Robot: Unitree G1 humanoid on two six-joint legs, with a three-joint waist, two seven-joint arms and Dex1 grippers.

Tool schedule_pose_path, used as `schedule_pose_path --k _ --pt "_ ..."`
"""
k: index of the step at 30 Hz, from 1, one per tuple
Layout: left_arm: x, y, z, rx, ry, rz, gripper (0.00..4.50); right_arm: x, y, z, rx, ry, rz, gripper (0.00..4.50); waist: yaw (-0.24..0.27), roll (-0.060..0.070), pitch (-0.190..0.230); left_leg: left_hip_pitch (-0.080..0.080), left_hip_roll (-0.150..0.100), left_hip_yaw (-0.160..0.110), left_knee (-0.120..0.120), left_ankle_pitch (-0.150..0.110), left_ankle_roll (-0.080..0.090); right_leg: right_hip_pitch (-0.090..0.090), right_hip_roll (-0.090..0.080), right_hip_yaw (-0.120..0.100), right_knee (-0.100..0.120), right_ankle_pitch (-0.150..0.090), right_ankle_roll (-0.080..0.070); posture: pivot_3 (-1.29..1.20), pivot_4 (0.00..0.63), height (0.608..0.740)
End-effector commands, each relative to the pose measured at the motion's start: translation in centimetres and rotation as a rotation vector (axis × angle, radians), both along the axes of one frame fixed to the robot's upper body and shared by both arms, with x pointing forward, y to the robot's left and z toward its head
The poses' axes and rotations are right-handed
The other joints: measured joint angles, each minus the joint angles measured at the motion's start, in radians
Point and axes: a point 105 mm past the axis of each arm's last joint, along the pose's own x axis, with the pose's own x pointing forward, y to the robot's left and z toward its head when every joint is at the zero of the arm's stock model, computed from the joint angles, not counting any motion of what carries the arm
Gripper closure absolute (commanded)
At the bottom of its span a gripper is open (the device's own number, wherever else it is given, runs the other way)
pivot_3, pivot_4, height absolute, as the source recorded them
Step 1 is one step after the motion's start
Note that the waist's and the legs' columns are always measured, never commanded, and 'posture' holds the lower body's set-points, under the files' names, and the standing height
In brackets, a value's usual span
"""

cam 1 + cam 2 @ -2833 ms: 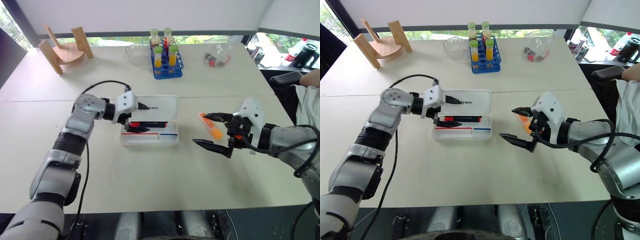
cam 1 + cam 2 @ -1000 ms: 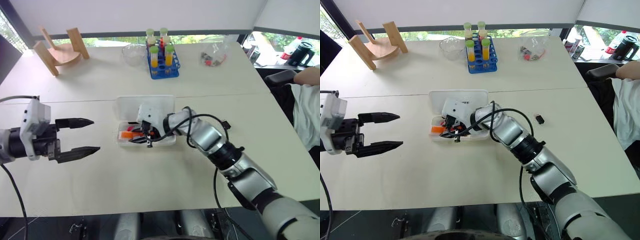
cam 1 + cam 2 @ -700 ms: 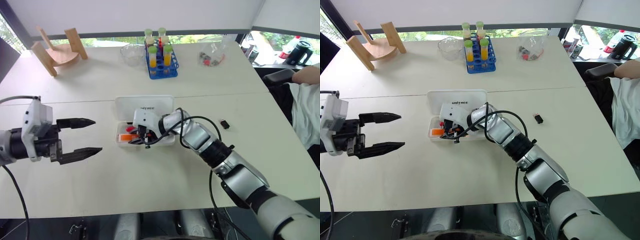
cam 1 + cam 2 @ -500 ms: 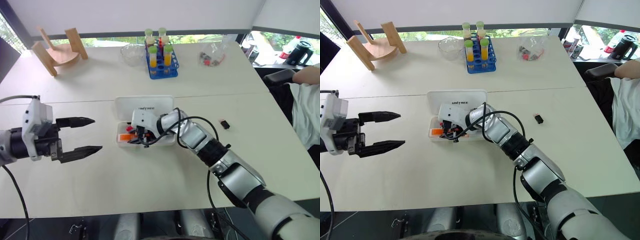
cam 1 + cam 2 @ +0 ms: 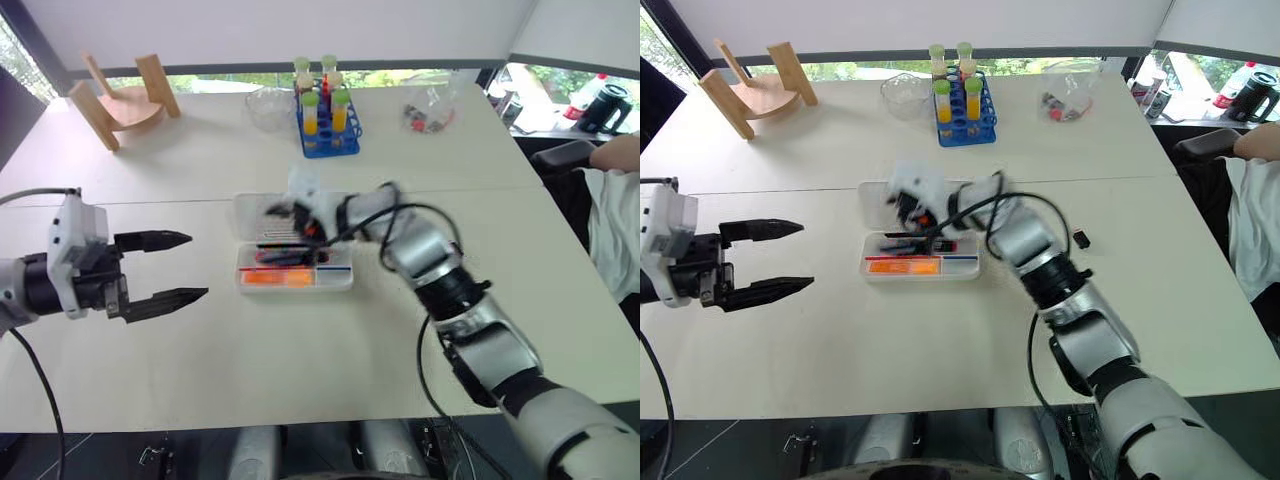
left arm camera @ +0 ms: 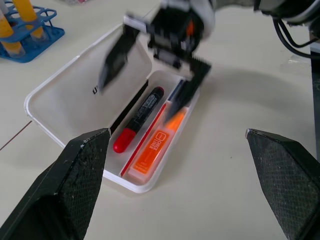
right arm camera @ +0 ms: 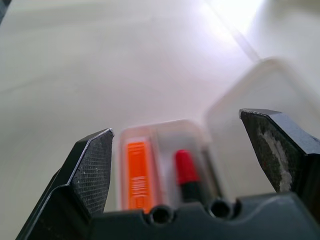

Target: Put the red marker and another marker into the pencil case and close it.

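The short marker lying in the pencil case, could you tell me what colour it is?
Bright orange; the short marker shows best in the left wrist view.

Pale tables (image 5: 300, 350) beneath a sunlit window strip (image 5: 240, 78).

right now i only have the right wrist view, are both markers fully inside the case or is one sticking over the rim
observer: Both lie whole inside the pencil case. The left wrist view shows the red marker and the orange marker side by side, lengthwise.
operator: is the left pincer in the way of the lid
observer: No. The left pincer is open, out to the left of the case and apart from it.
operator: anything behind the lid
observer: A blue tube rack stands farther back on the table, well apart from the open lid.
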Motion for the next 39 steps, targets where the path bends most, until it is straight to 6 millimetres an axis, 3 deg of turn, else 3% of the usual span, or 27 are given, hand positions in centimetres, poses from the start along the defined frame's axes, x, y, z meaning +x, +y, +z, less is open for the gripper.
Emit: schedule_pose_path --k 1,2,5,6,10,14,18,22,27,30,35,37,39 --pt "-0.1 -0.6 0.2 -0.01 -0.025 -0.025 0.0 -0.3 -5.9 3.6 0.095 -0.028 -0.191 0.05 0.013 0.0 0.0 0.0 0.0 0.0 0.0 0.0 0.0 0.0 0.0 0.0 -0.001 0.0 0.0 0.0 0.15 0.74" --pt "-0.1 -0.6 0.2 -0.011 -0.024 -0.026 0.0 -0.4 -6.6 3.6 0.094 -0.025 -0.223 0.05 0.013 0.0 0.0 0.0 -0.001 0.0 0.0 0.0 0.0 0.0 -0.001 0.0 -0.001 0.0 0.0 0.0 0.15 0.74" --pt "0.3 -0.9 0.1 -0.021 -0.025 -0.049 0.0 0.5 -16.3 0.9 0.026 0.029 -0.65 0.05 0.012 -0.001 -0.001 0.0 0.0 0.001 -0.001 0.0 0.0 0.0 0.002 0.0 -0.001 0.0 0.0 0.0 0.15 0.74" --pt "0.5 -1.0 0.0 -0.025 -0.026 -0.056 0.0 0.3 -18.5 -0.3 -0.011 0.044 -0.746 0.05 0.018 -0.001 -0.001 0.0 0.001 0.001 -0.001 0.0 0.0 0.0 0.002 0.0 -0.001 0.0 -0.001 0.0 0.15 0.74" --pt "0.9 -1.2 -0.1 -0.029 -0.032 -0.076 0.0 -0.5 -22.0 -4.5 -0.054 0.129 -0.885 0.05 0.002 0.0 0.0 0.001 0.0 0.005 -0.001 0.0 0.0 -0.001 0.001 0.003 0.0 0.0 -0.001 0.0 0.15 0.74" --pt "1.2 -1.3 -0.1 -0.032 -0.038 -0.088 0.0 -0.9 -23.9 -7.3 -0.056 0.186 -0.963 0.05 -0.02 0.0 0.0 0.004 0.002 0.006 -0.001 0.0 0.0 0.0 0.003 0.004 0.001 0.0 -0.001 0.0 0.15 0.74" --pt "1.3 -1.4 0.0 -0.035 -0.042 -0.095 0.0 -0.7 -24.4 -9.0 -0.042 0.241 -0.978 0.05 -0.02 0.0 0.0 0.004 0.002 0.006 -0.001 0.0 0.0 0.0 0.003 0.004 0.001 0.0 -0.001 0.0 0.15 0.74" --pt "1.1 -1.4 -0.1 -0.033 -0.035 -0.104 0.0 -0.2 -24.2 -9.9 -0.014 0.274 -0.965 0.05 -0.018 0.0 0.0 0.004 0.002 0.006 -0.001 0.0 0.0 0.001 0.003 0.004 0.001 0.0 -0.001 0.0 0.15 0.74" --pt "1.1 -1.5 -0.1 -0.036 -0.031 -0.111 0.0 0.1 -22.5 -10.9 0.025 0.331 -0.897 0.05 -0.019 -0.001 0.0 0.006 0.002 0.006 0.0 0.0 0.0 0.003 0.003 0.004 0.001 0.0 -0.001 0.0 0.15 0.74" --pt "1.2 -1.4 -0.2 -0.034 -0.031 -0.108 0.0 0.2 -22.1 -11.3 0.024 0.341 -0.886 0.91 -0.02 -0.001 -0.001 0.006 0.002 0.006 0.0 0.0 0.0 0.003 0.003 0.004 0.001 0.0 -0.001 0.0 0.15 0.74" --pt "1.3 -1.3 -0.1 -0.03 -0.034 -0.105 0.0 0.6 -22.0 -10.4 0.035 0.325 -0.878 3.23 -0.017 -0.001 -0.001 0.006 0.002 0.006 0.0 0.0 0.0 0.003 0.003 0.004 0.001 0.0 -0.001 0.0 0.15 0.74" --pt "1.3 -1.3 0.0 -0.027 -0.037 -0.103 0.0 0.5 -21.5 -9.4 0.021 0.299 -0.841 4.37 -0.016 -0.001 -0.001 0.006 0.002 0.005 0.0 0.0 0.0 0.003 0.003 0.004 0.001 0.0 -0.001 0.0 0.15 0.74" --pt "1.4 -1.3 0.1 -0.027 -0.038 -0.103 0.0 0.1 -19.7 -7.8 -0.001 0.259 -0.735 4.45 -0.015 0.0 0.0 0.006 0.002 0.005 0.0 0.0 0.0 0.003 0.003 0.003 0.001 0.0 -0.001 0.0 0.15 0.74"
